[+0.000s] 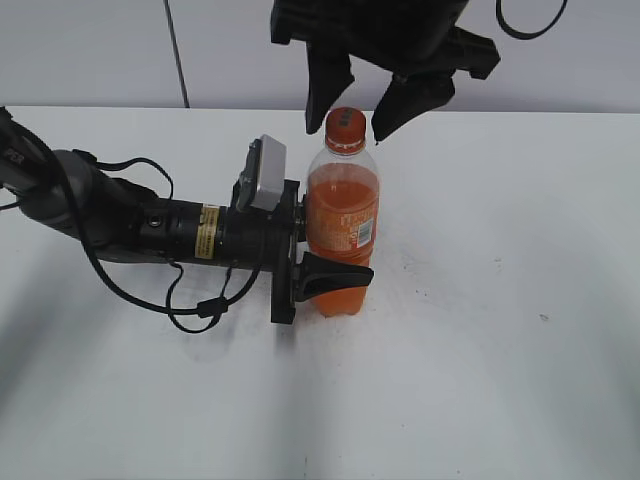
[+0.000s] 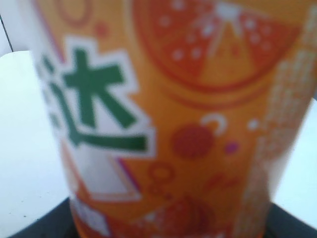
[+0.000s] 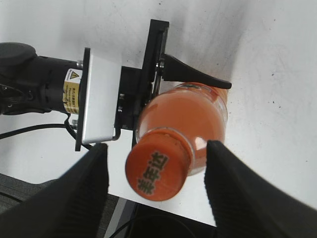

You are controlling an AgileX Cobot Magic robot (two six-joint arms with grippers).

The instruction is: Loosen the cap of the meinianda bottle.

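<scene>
Meinianda bottle [image 1: 341, 225] stands upright on the table [image 1: 500, 300], near centre. Left gripper [image 1: 318, 262] comes in from the left, lying low, its fingers [image 1: 335, 274] around the bottle's lower body. Cap [image 1: 345, 124] sits on top. Right gripper [image 1: 365, 100] hangs above, fingers [image 3: 81, 198] either side of the cap, apart from it.

Meinianda bottle [image 3: 190, 111]: upright on white counter [image 3: 277, 99], seen from above. Cap [image 3: 157, 171]: orange, on the neck, between the two dark fingers [image 3: 81, 198] of right gripper [image 3: 157, 191], clear gaps either side. Left gripper [image 3: 163, 82]: black, jaws clamped around bottle body.
</scene>
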